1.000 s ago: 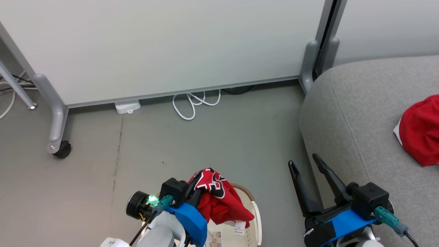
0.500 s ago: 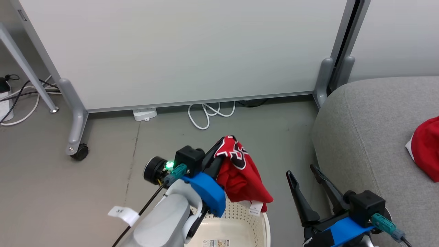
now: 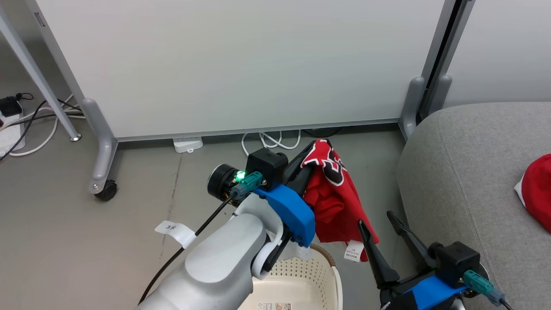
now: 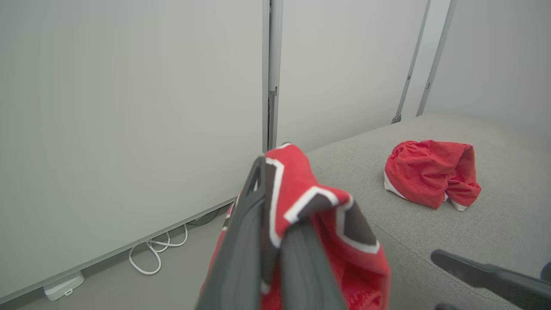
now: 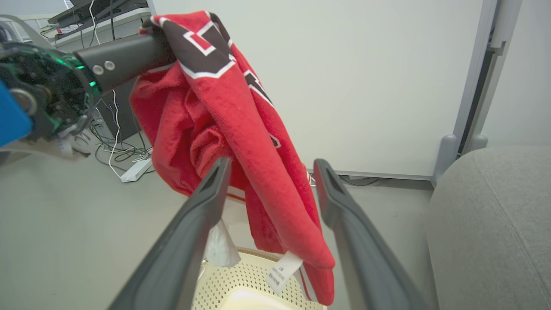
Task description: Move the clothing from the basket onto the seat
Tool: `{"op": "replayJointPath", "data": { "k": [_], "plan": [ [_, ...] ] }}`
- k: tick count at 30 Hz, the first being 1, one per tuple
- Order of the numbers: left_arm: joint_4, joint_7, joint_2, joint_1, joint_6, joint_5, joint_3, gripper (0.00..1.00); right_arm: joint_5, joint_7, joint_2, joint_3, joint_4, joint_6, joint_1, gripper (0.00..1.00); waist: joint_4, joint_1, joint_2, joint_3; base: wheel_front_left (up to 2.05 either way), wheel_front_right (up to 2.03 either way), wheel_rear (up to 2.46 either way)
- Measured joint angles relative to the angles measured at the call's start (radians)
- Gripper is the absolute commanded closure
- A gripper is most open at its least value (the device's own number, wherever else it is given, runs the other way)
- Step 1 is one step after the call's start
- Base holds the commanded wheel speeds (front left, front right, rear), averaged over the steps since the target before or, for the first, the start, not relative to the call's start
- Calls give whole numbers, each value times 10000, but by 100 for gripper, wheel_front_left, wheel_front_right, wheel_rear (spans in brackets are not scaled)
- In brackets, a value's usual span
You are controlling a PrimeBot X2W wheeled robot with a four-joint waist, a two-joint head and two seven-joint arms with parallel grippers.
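At the left of the head view, one black castor (image 3: 106, 189) carries a white partition panel (image 3: 241, 64). One white power strip (image 3: 188, 144) and one looped white cable (image 3: 271, 140) lie on the grey floor (image 3: 64, 241) under the panel's lower edge. At centre frame the left claw (image 3: 308, 155) is pressed together, pinching the red lettered jersey (image 3: 333, 193). The jersey hangs clear of the floor, its one white label (image 3: 354, 251) dangling just right of the single cream basket (image 3: 297, 270) at the bottom edge. Next comes the right claw (image 3: 375, 218), spread wide and empty, and in the right wrist view the jersey hangs beyond its two fingers (image 5: 189, 232). At the right is the one grey sofa (image 3: 465, 163). On it, bunched against the frame's right edge, lies the second of the two garments, a plain red garment (image 3: 536, 189) with white trim.
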Motion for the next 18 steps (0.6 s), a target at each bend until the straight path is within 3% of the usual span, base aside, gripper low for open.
{"op": "replayJointPath", "data": {
  "k": [6,18],
  "plan": [
    [-75,-104,0,-339,314,-589,-619,100,-2,33,0,38,46,0,-2,0,-71,0,0,1,0,0,0],
    [96,-395,0,-683,520,-1312,-1384,100,-31,58,0,46,318,0,-56,0,-151,0,0,50,0,0,0]
  ]
}}
